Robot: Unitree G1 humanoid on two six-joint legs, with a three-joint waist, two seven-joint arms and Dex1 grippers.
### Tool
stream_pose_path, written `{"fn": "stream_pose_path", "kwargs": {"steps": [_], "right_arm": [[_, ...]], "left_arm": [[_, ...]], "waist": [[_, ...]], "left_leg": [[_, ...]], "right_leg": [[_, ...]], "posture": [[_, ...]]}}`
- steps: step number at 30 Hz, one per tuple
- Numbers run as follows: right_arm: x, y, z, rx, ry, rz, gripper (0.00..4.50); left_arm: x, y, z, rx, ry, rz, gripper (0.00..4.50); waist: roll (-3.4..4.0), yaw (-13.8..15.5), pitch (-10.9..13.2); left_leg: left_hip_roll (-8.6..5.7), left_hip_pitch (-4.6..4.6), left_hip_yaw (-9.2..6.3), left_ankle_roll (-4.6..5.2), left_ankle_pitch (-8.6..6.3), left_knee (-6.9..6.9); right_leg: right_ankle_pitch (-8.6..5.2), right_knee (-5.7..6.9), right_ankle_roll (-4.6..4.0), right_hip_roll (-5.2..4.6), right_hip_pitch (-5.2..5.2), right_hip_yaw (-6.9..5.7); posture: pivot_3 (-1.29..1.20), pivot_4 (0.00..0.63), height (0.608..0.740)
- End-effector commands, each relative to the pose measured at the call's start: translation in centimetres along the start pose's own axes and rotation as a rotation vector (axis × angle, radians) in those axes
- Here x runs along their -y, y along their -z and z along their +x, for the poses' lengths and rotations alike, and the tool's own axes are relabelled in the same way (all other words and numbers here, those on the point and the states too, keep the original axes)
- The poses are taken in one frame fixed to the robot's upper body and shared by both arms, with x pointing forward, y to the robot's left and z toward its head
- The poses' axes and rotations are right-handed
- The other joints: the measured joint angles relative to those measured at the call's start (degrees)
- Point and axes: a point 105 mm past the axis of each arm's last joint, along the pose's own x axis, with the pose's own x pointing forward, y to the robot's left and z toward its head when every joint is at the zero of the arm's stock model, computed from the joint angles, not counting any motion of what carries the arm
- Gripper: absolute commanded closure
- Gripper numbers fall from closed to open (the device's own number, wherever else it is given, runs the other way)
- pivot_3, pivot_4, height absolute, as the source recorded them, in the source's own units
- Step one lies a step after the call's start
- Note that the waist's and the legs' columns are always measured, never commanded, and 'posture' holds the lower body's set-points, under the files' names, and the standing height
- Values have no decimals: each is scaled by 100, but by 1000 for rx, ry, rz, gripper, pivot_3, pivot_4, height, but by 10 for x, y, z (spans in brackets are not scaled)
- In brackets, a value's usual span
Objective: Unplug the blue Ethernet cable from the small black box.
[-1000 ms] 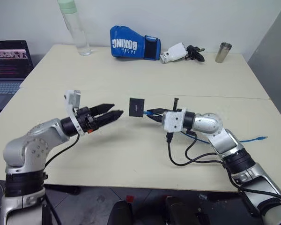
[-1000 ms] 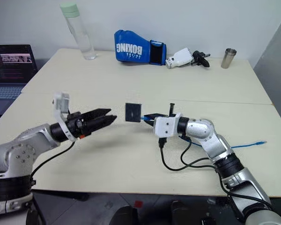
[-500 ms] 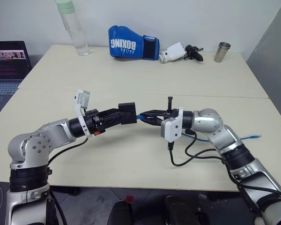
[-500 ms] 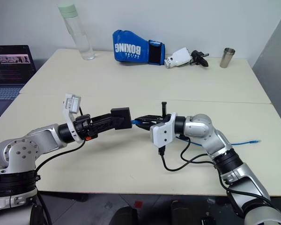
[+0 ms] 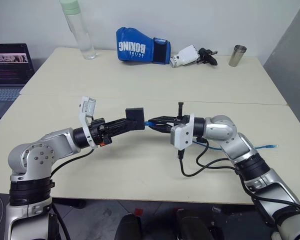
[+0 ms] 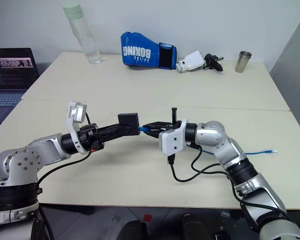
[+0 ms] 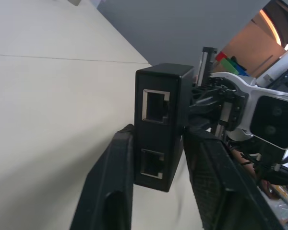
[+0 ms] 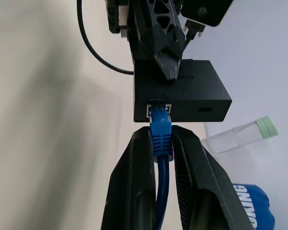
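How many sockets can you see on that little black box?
3. Two empty sockets sit on the black box side facing the left end effector's camera; a third, on another side, has the blue cable plugged in. Other sides are hidden.

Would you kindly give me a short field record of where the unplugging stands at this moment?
box: small black box, held off the table
left hand: closing on the box
cable: blue cable, plug seated in the box's port
right hand: shut on the cable just behind the plug
table: boxing glove, bottle, metal cup at far edge
step: not yet unplugged
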Motion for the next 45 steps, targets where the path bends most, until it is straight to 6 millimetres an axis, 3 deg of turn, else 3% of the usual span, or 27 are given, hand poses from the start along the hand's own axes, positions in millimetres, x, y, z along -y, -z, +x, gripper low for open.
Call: {"fn": "stream_pose_path", "kwargs": {"steps": [1,4,8,12,16,21,24,27,34,45], "right_arm": [[12,-20,2,83,34,-49,4273],[6,-21,1,93,1,-66,4273],[7,-20,-2,84,-7,-69,3011],[4,-20,-10,57,-54,-81,2189],[-3,-19,-25,14,-119,38,2158],[6,-17,-31,-34,-90,441,2158],[17,-18,-25,-35,-63,751,2158],[17,-22,-21,-45,-103,954,2158],[17,-27,-15,-53,-165,1099,2158],[20,-31,-15,8,-277,1173,2158]], "left_arm": [[3,-4,4,3,10,42,3699],[2,-3,4,1,8,45,3722],[-1,-6,3,5,-3,54,3723],[-3,-9,2,3,-11,78,3723],[1,-4,4,-58,11,159,3723],[4,-2,7,-132,37,295,3723],[11,-7,9,-171,77,388,3723],[17,-12,10,-192,107,444,3723],[28,-22,12,-199,152,498,3723],[30,-20,7,-231,165,494,3723]], "waist": [[0,1,0],[0,0,0],[0,-2,0],[0,10,0],[0,17,0],[1,19,0],[1,13,0],[2,14,1],[3,15,2],[3,12,2]], "left_leg": [[0,0,1,0,0,0],[0,0,0,0,0,0],[-1,0,1,0,0,0],[-1,-1,-1,0,0,0],[-2,-2,-2,0,0,0],[-2,0,-1,1,0,0],[0,1,-2,1,0,0],[0,0,-2,1,0,0],[-10,-13,2,27,-15,-3],[-5,-13,1,28,-15,-4]], "right_leg": [[0,0,0,-1,0,0],[0,0,0,0,0,1],[0,0,0,0,0,1],[0,0,0,-1,0,0],[0,-5,0,-2,2,0],[0,-1,0,-1,2,1],[0,0,-1,3,2,1],[-1,2,-2,6,0,0],[-2,-13,-1,12,-7,-2],[-2,-11,-2,23,-12,-3]], "posture": [[0,150,740],[0,150,740],[0,150,740],[0,150,740],[0,150,740],[0,150,740],[0,150,740],[0,150,740],[0,150,740],[0,150,740]]}}
